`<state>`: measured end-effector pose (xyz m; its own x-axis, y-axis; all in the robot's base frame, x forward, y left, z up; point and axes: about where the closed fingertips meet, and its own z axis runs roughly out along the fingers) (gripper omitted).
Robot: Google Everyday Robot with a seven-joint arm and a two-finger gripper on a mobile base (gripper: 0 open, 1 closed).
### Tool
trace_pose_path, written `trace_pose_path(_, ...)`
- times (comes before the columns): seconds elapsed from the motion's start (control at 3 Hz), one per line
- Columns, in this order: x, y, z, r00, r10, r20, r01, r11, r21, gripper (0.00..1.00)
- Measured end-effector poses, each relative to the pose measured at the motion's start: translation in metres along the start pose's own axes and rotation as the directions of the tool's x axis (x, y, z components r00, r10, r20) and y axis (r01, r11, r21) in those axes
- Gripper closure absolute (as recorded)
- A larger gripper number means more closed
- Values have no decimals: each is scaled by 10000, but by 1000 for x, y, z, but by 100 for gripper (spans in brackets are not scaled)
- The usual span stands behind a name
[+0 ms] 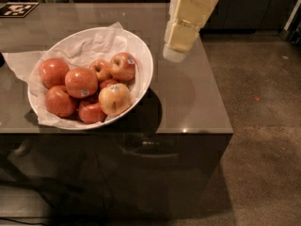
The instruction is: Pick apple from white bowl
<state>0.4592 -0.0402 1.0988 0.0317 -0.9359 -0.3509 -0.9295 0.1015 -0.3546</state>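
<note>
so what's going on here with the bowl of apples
A robot arm is going for an apple. The white bowl sits on a dark glossy table and holds several apples on crumpled white paper. The gripper hangs above the table just right of the bowl, not touching any fruit. The red-orange stickered apple lies in the bowl among the others, not yet picked.

Location: kitchenette-type test area.
Glossy grey counter (197, 98), dark cabinets (249, 4) and a printed marker tag (19, 9) were present; gripper (178, 45) hung above the counter.
</note>
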Motion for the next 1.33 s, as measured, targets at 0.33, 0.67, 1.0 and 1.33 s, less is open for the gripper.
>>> trace_pose_path(0.33,-25,7,37,9980,-495,404,523,9962,-698,0)
trace_pose_path(0.67,-50,24,79,9935,-999,553,1085,9768,-1847,0)
trace_pose_path(1.0,-75,29,107,9868,-1394,818,1552,9586,-2387,0)
trace_pose_path(1.33,-81,27,109,9850,-1438,957,1620,9611,-2235,0)
